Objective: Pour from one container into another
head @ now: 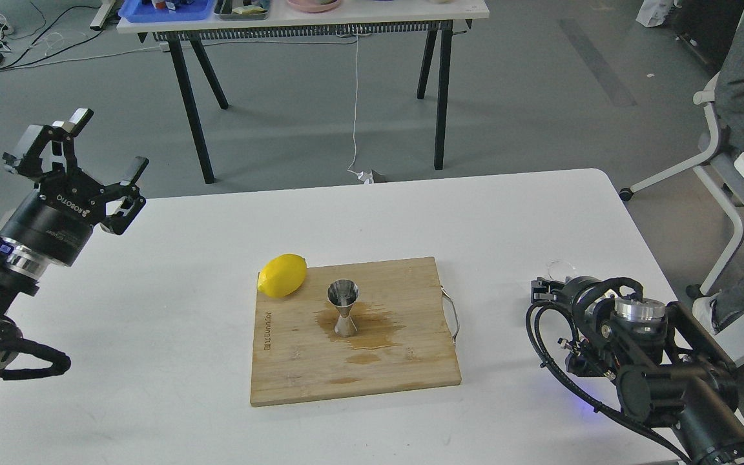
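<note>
The steel jigger [343, 309] stands upright on the wooden cutting board [411, 361], in a brown wet patch [375, 328]. At the table's right side, only the rim of the clear glass cup [560, 266] shows, just beyond the far end of my right gripper [545, 289]. That gripper is dark and seen from behind, its fingers around the cup, which travels with it. It is well to the right of the board. My left gripper [107, 143] is raised over the table's far left corner, open and empty.
A yellow lemon [282, 275] lies on the board's far left corner. The board's metal handle [453, 314] faces right. The white table's [152, 310] right edge is beside my right arm. A person sits at the far right by a chair [711, 155].
</note>
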### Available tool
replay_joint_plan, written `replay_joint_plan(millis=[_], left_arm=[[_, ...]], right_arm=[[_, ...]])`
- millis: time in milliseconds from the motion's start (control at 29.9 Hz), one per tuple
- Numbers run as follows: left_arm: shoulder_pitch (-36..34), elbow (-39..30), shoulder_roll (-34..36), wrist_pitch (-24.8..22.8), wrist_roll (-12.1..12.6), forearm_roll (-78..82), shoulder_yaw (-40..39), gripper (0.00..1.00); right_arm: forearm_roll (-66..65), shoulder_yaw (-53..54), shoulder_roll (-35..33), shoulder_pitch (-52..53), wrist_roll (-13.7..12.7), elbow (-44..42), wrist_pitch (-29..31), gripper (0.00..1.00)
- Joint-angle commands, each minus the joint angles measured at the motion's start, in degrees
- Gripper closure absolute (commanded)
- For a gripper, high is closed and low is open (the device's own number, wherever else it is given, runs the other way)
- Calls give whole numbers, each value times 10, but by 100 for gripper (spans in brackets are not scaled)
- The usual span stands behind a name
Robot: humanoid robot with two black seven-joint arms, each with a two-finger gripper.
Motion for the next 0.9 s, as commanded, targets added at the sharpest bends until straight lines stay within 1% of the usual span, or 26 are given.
replay_joint_plan(millis=[0, 167, 502, 602, 702, 736, 769, 803, 870], left_arm=[[1, 0, -1, 1, 0, 0, 0, 4], [1, 0, 0, 1, 0, 0, 1, 4], [1, 0, 0, 1, 0, 0, 1, 4], [1, 0, -1, 1, 0, 0, 1, 4], [1, 0, -1, 1, 0, 0, 1, 4], [1, 0, -1, 1, 0, 0, 1, 4], [1, 0, -1, 1, 0, 0, 1, 4], [1, 0, 0, 1, 0, 0, 1, 4], [1, 0, 0, 1, 0, 0, 1, 4]], right_arm=[[0, 1, 0, -1, -1, 1, 0, 50], [0, 2, 0, -1, -1, 1, 0, 43], [0, 10, -3, -2, -1, 1, 0, 39], [0, 11, -3, -5, -1, 1, 0, 36], [0, 11, -4, -7, -1, 1, 0, 29], [0, 11, -4, -9, -1, 1, 0, 25], [0, 11, -4, -10, -1, 1, 0, 18], [0, 11, -4, -11, -1, 1, 0, 13], [0, 10, -4, -12, -1, 1, 0, 8]])
